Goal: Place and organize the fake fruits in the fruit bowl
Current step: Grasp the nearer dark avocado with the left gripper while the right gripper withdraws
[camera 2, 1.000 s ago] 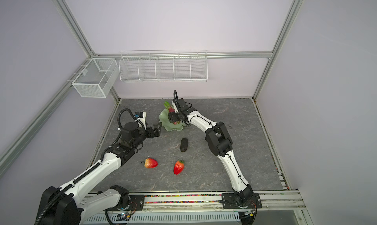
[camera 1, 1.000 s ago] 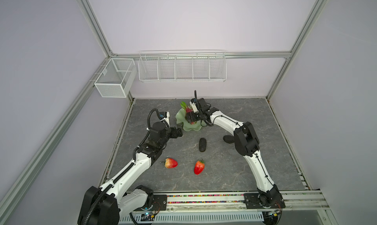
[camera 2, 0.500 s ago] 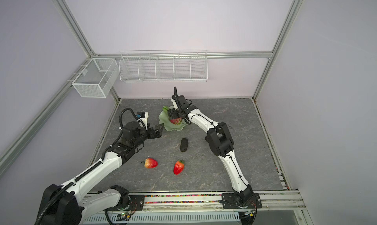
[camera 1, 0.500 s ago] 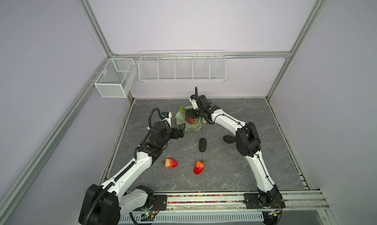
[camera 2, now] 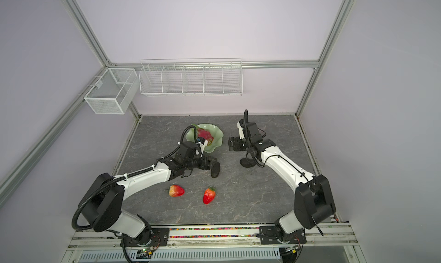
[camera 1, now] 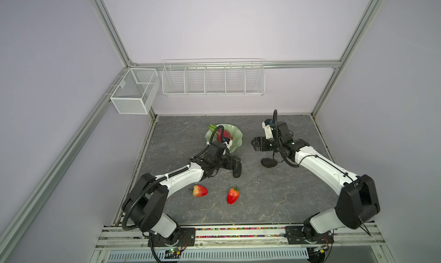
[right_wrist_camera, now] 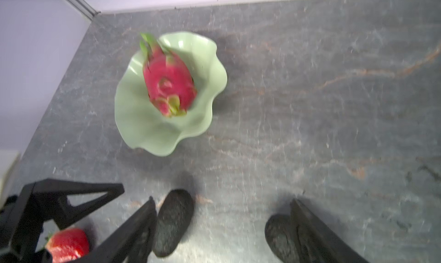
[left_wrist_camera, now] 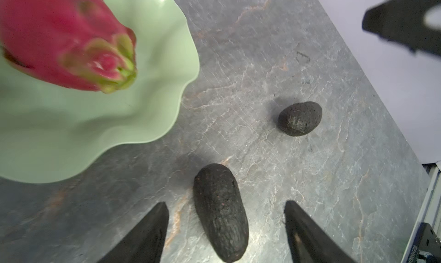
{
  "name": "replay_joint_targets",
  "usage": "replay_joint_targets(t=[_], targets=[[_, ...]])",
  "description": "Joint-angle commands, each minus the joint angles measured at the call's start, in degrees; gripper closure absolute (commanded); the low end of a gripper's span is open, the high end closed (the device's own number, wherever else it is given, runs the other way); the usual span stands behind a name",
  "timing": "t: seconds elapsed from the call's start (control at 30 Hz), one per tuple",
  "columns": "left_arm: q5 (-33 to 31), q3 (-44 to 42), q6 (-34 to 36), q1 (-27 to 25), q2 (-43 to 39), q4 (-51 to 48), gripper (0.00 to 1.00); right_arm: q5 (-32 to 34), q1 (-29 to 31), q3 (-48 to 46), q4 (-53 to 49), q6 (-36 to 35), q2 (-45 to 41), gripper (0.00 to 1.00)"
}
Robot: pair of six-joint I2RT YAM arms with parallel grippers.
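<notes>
1 of 5 in. Table point(camera 1: 274, 197): fruit bowl point(camera 1: 235, 136) toward the back edge, dragon fruit point(right_wrist_camera: 168, 80) lying in it.

Left to do:
- long avocado point(left_wrist_camera: 220, 226), mid-table, between the left gripper's point(left_wrist_camera: 224, 203) spread jaws, not touched yet
- rounder avocado point(left_wrist_camera: 300, 118) near the right gripper point(right_wrist_camera: 222, 199), jaws apart, nothing held
- paler strawberry point(camera 1: 200, 190) and redder strawberry point(camera 1: 233, 195), loose nearer the front edge

Long avocado looks next.

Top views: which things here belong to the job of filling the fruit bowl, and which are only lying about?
Job: pale green wavy-rimmed bowl; magenta dragon fruit inside it; two red strawberries; two black bumpy avocado-like ovals.
Not the job: white mesh box; long white wire rack.
</notes>
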Motion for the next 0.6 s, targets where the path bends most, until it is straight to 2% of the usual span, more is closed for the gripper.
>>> replay_joint_targets(t=[0.0, 0.2, 0.57], targets=[[-1.6, 2.3, -1.7, -1.4, 3.0, -1.9, 0.27, -0.7, 0.4, -8.0, -4.9, 1.7, -6.1, 0.12], [-5.5, 5.5, -2.7, -3.2, 7.7, -4.0, 0.31, -1.6, 0.4, -12.3, -7.6, -1.1, -15.2, 0.12], [-4.7, 10.3, -3.0, -3.7, 15.0, -9.2, 0.41, -5.4, 0.3, -11.7, -5.9, -1.6, -11.9, 0.12]])
